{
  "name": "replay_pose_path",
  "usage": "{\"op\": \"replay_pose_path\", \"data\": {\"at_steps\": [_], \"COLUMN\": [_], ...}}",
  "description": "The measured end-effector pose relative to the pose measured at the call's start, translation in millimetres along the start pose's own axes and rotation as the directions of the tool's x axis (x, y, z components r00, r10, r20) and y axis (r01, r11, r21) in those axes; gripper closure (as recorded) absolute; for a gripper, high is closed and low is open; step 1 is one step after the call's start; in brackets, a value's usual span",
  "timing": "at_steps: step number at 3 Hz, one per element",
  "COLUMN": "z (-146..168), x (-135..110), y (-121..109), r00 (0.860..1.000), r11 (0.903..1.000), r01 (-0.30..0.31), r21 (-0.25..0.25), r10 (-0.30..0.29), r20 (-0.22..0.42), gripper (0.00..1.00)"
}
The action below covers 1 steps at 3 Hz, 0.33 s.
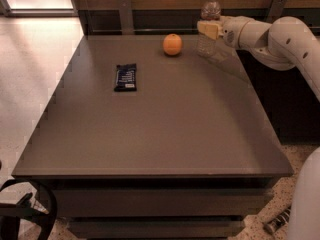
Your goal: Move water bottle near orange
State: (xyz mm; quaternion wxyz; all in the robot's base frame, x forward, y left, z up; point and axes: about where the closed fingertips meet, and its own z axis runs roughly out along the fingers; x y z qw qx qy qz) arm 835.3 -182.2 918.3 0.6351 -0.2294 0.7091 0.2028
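— While the arm (pixel 280 34) reaches in from the right, where is the water bottle (pixel 207 46)?
— At the table's (pixel 150 134) far right side, upright: long axis vertical, white cap pointing up. It stands near the orange (pixel 172 44), not touching it.
— And the gripper (pixel 210 29)?
— At the bottle's middle, jaws opening around it. The base seems to rest on the tabletop; I can't be sure.
— Anything else?
— A dark snack bar (pixel 125 77), flat, well to the left.

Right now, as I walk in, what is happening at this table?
The robot's arm reaches in from the right, with its gripper at the middle of the water bottle, which stands upright at the far edge of the table. The orange sits a little to the bottle's left, apart from it. A dark blue snack bar lies flat further left.
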Motion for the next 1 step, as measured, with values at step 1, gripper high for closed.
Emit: {"op": "replay_pose_path", "data": {"at_steps": [1], "z": [1.4], "x": [0.3], "y": [1.3], "r00": [1.0], "r11": [1.0], "r01": [0.0], "r21": [-0.002], "r10": [0.0], "r20": [0.0], "gripper": [0.0]}}
